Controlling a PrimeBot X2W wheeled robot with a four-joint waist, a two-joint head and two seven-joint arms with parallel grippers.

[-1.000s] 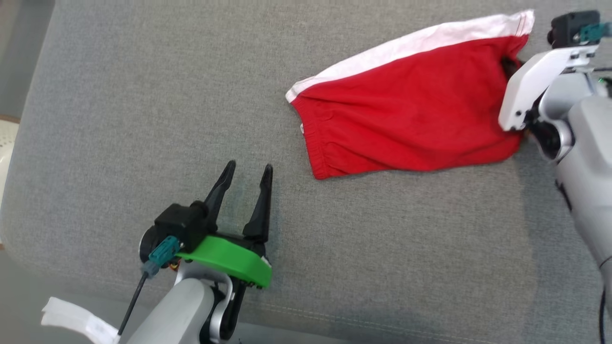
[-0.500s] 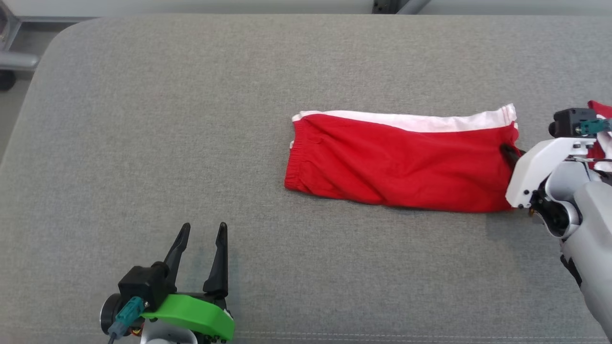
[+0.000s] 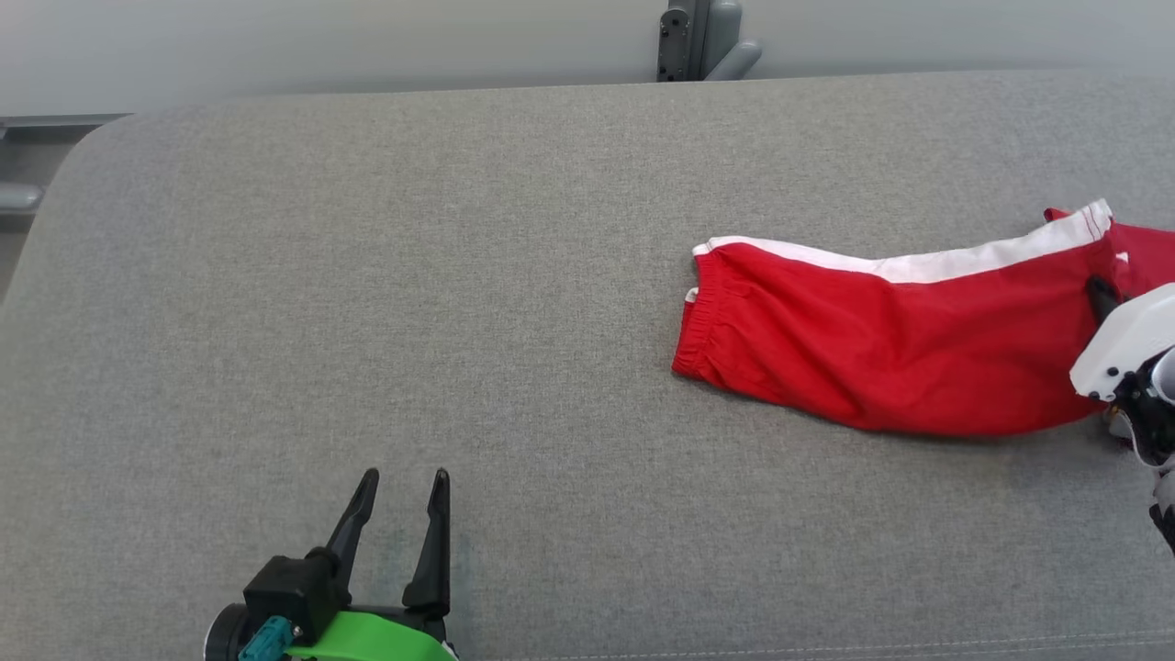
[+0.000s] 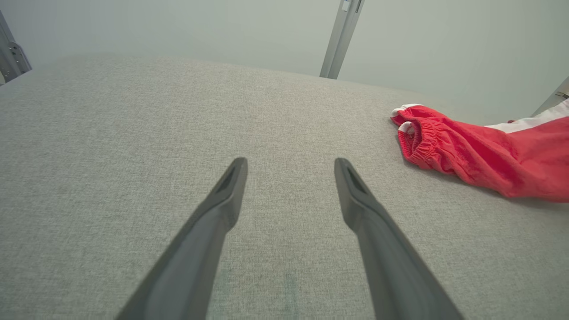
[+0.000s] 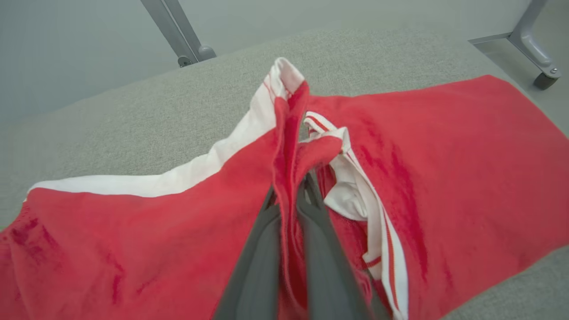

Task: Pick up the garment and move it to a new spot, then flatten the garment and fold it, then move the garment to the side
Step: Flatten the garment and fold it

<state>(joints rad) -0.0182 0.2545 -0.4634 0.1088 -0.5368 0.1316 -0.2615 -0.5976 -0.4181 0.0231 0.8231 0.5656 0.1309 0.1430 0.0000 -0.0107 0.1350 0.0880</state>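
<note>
The garment (image 3: 900,358) is a pair of red shorts with a white side stripe, lying stretched out on the right of the grey padded surface (image 3: 367,275). My right gripper (image 3: 1099,296) is at its right end, shut on a raised fold of the red cloth. In the right wrist view the garment (image 5: 133,240) spreads to the left of the right gripper (image 5: 291,195), with fabric pinched between its fingers. My left gripper (image 3: 404,477) stands open and empty near the front edge, well left of the shorts. In the left wrist view the garment's (image 4: 489,151) elastic waistband lies to the right of the left gripper (image 4: 290,164).
A metal frame post (image 3: 698,41) stands behind the surface's far edge. A metal leg with a caster (image 5: 538,53) stands on the floor beyond the surface's end near the garment. The surface's far left corner (image 3: 92,147) is rounded.
The head camera has turned and tilted up, bringing the far edge into sight. The garment has gone to the right with my shut right gripper. The left gripper has stayed open.
</note>
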